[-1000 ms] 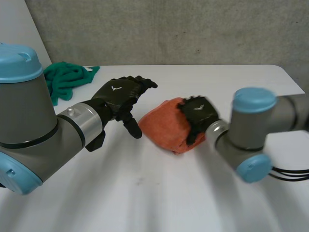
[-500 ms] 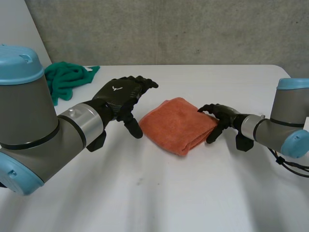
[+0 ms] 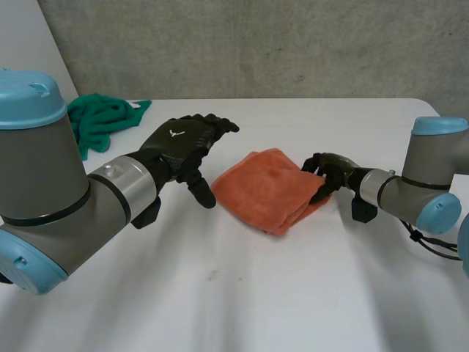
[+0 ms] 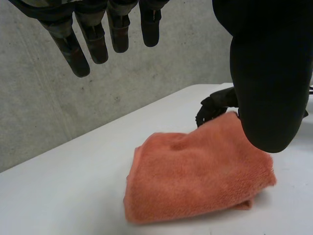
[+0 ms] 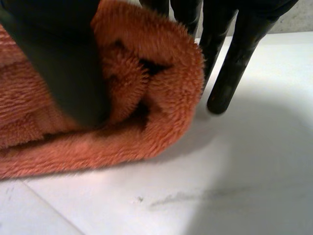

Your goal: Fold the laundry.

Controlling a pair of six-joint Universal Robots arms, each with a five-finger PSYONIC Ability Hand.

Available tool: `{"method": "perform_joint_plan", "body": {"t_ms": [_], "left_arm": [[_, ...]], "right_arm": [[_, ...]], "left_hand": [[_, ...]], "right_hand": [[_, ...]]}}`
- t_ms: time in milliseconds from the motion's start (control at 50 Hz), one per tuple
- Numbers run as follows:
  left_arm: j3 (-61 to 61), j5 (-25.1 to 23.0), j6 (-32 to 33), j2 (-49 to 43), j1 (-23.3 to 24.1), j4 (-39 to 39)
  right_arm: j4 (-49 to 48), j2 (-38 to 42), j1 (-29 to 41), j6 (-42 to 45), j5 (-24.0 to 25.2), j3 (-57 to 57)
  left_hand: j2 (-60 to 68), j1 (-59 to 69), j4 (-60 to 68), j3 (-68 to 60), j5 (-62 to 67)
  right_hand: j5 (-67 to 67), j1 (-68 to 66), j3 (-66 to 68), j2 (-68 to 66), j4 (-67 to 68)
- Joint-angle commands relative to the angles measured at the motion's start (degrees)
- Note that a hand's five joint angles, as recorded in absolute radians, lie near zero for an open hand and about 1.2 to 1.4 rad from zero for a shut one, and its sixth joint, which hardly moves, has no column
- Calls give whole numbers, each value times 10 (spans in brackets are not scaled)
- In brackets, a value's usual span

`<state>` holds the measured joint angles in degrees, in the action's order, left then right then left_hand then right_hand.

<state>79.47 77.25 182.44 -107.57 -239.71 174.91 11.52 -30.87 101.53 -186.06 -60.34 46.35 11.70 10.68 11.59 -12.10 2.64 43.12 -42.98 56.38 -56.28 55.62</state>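
Note:
A folded orange towel lies in the middle of the white table. My right hand is at the towel's right edge, fingers curled over it. In the right wrist view the thumb presses on the orange towel and the fingers stand behind its rolled edge, pinching it. My left hand hovers just left of the towel with straight fingers, holding nothing. From the left wrist, the left hand's fingers hang spread above the orange towel, and the right hand sits at its far corner.
A crumpled green cloth lies at the table's back left, behind my left arm. A grey concrete wall stands beyond the table's far edge. Bare table spreads in front of the towel.
My right hand slid off the top of the towel to its right side, then curled its fingers onto the right edge. The left hand has stayed where it was.

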Motion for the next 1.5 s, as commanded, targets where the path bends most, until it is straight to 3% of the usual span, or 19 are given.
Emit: {"method": "perform_joint_plan", "body": {"t_ms": [20, 140, 220, 280, 360, 500, 660, 820, 920, 980, 1000, 1120, 1220, 1320, 1440, 1500], "left_arm": [[1, 0, -1, -1, 0, 0], [1, 0, -1, -3, 0, 1], [0, 0, -1, -4, 0, 1], [0, 0, -1, -5, 0, 2], [0, 0, -1, -7, 1, 2], [0, 1, -1, -11, 1, 4], [1, 2, -1, -18, 0, 5], [0, 2, -1, -23, 1, 5], [1, 3, -1, -26, 1, 5], [3, 3, -2, -26, 0, 5], [3, 3, -2, -25, 0, 5], [5, 4, -2, -20, 1, 5], [6, 4, -1, -17, 1, 4], [5, 3, 2, -12, -1, 5], [-3, 2, 8, 2, -14, 20], [-7, 1, 10, 17, -49, 49]], "right_arm": [[-2, 29, -1, -4, -1, -46], [4, 72, -2, -5, -15, -152], [18, 114, -14, -13, -58, -261], [38, 165, -55, -18, -117, -382], [36, 185, -97, -18, -146, -436], [-2, 187, -155, -16, -164, -434], [-22, 191, -230, 52, -242, -435], [-35, 203, -252, 74, -203, -425], [-33, 207, -252, 75, -205, -421], [-23, 206, -253, 88, -207, -420], [-16, 205, -253, 95, -208, -420], [80, 191, -252, 200, -218, -418], [146, 145, -248, 351, -280, -386], [134, 68, -265, 428, -331, -333], [98, -25, -277, 552, -330, -256], [83, -60, -274, 593, -333, -234]], "left_hand": [[-1, 9, 0, 5, -11], [-1, 9, 0, 5, -11], [-1, 9, 0, 5, -11], [-1, 9, 0, 5, -11], [-1, 9, 0, 5, -11], [-1, 9, 0, 5, -11], [-1, 9, 0, 5, -11], [-1, 9, 0, 5, -11], [-1, 9, 0, 5, -11], [-1, 9, 0, 5, -11], [-1, 9, 0, 5, -11], [-1, 9, 0, 5, -11], [-1, 9, 0, 5, -11], [-1, 9, 0, 5, -11], [-8, 2, -7, 12, -18], [-6, 4, -5, 10, -16]], "right_hand": [[269, -370, 236, -237, 244], [269, -370, 236, -237, 244], [269, -370, 236, -237, 244], [269, -370, 236, -237, 244], [269, -370, 236, -237, 244], [269, -370, 236, -237, 244], [269, -370, 236, -237, 244], [269, -370, 236, -237, 244], [258, -359, 225, -226, 233], [-431, 330, -464, 463, -456], [-431, 330, -464, 463, -456], [-431, 330, -464, 463, -456], [-431, 330, -464, 463, -456], [-431, 330, -464, 463, -456], [-431, 330, -464, 463, -456], [-431, 330, -464, 463, -456]]}}
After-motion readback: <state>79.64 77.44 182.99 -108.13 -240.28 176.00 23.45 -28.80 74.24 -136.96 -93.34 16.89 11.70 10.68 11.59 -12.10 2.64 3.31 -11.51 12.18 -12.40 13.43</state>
